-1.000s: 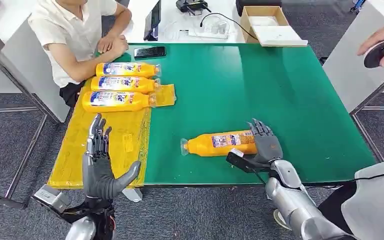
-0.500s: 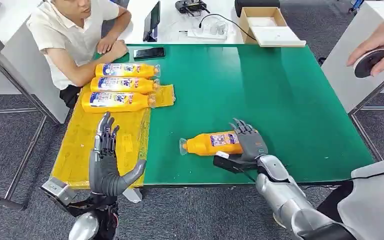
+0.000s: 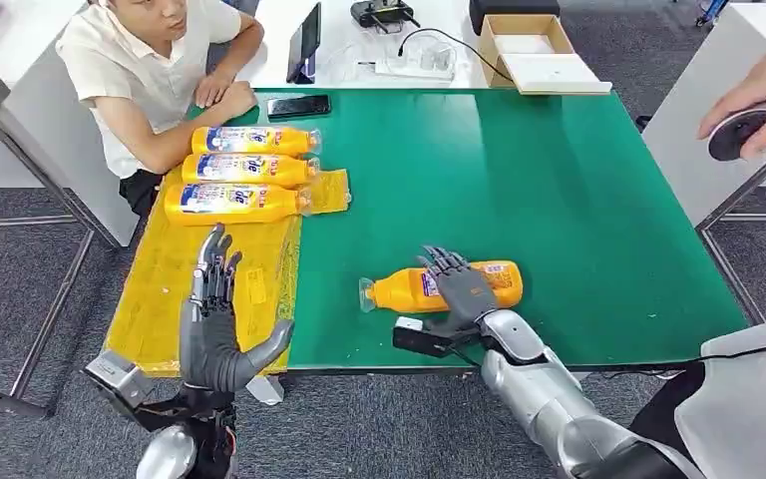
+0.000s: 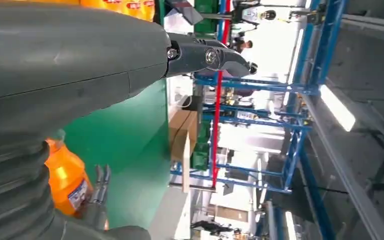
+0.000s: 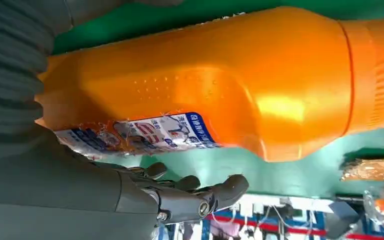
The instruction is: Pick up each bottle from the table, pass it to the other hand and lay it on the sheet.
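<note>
R hand (image 3: 456,289) sits on top of the lone orange plastic bottle w/ blue-white label (image 3: 494,282), lying on its side on the green counter (image 3: 559,180) at approx 5 o'clock. Fingers spread over the bottle's mid-body, draped across it; from the right wrist cam the thumb and dark fingers (image 5: 200,197) curl at one flank but aren't wrapped round, so no real grip yet, looks open-on-contact. Bottle long axis runs 3–9 o'clock, cap end toward 9, base toward 3. Hand comes at it from between 4 and 5 o'clock, crossing the axis, good for a wrap grasp.

L hand (image 3: 211,329) hovers empty, fingers apart, palm turned toward 3 o'clock, over the near end of the yellow plastic sheet (image 3: 160,299), well apart from the bottle; R is clearly nearer. Three more orange bottles (image 3: 239,170) lie side by side on the sheet's far end, approx 10 o'clock, caps toward 3.
</note>
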Controlling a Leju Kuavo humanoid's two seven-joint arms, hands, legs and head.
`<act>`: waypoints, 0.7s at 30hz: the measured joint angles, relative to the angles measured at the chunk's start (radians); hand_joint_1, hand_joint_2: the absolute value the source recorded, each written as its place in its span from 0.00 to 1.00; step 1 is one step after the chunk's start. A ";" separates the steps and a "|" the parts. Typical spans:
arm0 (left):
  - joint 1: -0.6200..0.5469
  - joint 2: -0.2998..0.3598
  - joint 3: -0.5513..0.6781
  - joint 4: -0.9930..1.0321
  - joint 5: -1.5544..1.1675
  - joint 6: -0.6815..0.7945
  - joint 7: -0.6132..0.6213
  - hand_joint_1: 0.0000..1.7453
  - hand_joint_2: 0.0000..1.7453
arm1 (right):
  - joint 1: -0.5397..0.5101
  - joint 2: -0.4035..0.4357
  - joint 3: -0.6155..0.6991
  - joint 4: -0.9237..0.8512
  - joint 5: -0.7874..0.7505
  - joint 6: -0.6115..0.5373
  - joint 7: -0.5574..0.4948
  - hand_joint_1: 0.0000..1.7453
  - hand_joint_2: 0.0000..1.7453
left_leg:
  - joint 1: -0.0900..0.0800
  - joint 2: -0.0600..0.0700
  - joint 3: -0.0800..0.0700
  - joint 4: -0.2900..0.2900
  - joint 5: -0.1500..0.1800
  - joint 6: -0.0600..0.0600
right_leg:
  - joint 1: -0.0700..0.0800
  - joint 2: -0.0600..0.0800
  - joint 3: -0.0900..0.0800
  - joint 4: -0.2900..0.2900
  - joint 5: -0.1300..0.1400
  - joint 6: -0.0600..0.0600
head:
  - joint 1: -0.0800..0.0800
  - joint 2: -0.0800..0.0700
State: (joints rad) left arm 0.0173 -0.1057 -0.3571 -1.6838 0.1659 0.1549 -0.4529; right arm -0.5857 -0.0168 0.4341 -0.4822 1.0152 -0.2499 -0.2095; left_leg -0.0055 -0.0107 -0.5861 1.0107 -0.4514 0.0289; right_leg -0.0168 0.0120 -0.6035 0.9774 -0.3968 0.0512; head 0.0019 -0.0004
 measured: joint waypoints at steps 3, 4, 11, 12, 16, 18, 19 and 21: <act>0.000 0.000 -0.001 0.008 0.000 -0.004 0.008 0.00 1.00 | -0.005 -0.001 0.000 0.006 -0.010 0.032 0.009 0.00 1.00 | 0.000 0.000 0.000 0.000 0.000 0.000 | 0.000 0.000 0.000 0.000 0.000 0.000 | 0.000 0.000; 0.001 0.001 -0.001 0.010 -0.002 -0.006 0.012 0.00 1.00 | -0.010 -0.001 0.003 0.008 -0.007 0.050 0.023 0.00 1.00 | 0.000 0.000 0.001 0.000 0.000 0.000 | 0.000 0.000 0.000 0.000 0.000 0.000 | 0.000 0.000; 0.002 0.002 -0.001 0.018 -0.006 -0.012 0.022 0.00 1.00 | -0.028 0.001 0.023 0.014 0.010 0.090 0.074 0.00 1.00 | 0.000 0.001 0.005 0.000 0.000 0.000 | 0.000 0.000 0.004 0.000 0.000 0.000 | 0.000 0.000; 0.002 0.002 -0.001 0.018 -0.008 -0.013 0.025 0.00 1.00 | -0.030 0.002 0.028 0.014 0.018 0.088 0.095 0.00 1.00 | 0.000 0.001 0.006 0.000 0.000 0.000 | 0.000 0.000 0.005 0.000 0.000 0.000 | 0.000 0.000; 0.008 0.002 -0.001 0.018 -0.022 -0.019 0.036 0.00 1.00 | -0.037 0.002 0.048 0.015 0.064 0.068 0.183 0.00 1.00 | 0.000 0.001 0.008 0.000 0.000 0.000 | 0.000 0.000 0.007 0.000 0.000 0.000 | 0.000 0.000; 0.014 0.002 -0.001 0.018 -0.029 -0.019 0.037 0.00 1.00 | -0.038 0.001 0.055 0.017 0.075 0.058 0.188 0.00 1.00 | 0.000 0.000 0.008 0.000 0.000 0.000 | 0.000 0.000 0.007 -0.001 0.000 0.000 | 0.000 0.000; 0.017 0.002 -0.001 0.018 -0.031 -0.019 0.037 0.00 1.00 | -0.038 0.000 0.058 0.017 0.080 0.054 0.189 0.00 1.00 | 0.000 0.000 0.008 0.000 0.000 0.000 | 0.000 0.000 0.008 -0.001 0.000 0.000 | 0.000 0.000; 0.021 0.002 -0.001 0.017 -0.037 -0.019 0.037 0.00 1.00 | -0.038 0.000 0.061 0.017 0.083 0.049 0.190 0.00 1.00 | 0.000 0.000 0.008 0.000 0.000 0.000 | 0.000 0.000 0.008 -0.001 0.000 0.000 | 0.000 0.000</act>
State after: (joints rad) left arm 0.0382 -0.1038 -0.3582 -1.6667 0.1289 0.1354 -0.4162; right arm -0.6234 -0.0168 0.4951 -0.4654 1.0983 -0.2006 -0.0198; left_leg -0.0058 -0.0103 -0.5782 1.0106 -0.4516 0.0290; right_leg -0.0169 0.0120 -0.5957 0.9768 -0.3970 0.0511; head 0.0023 -0.0004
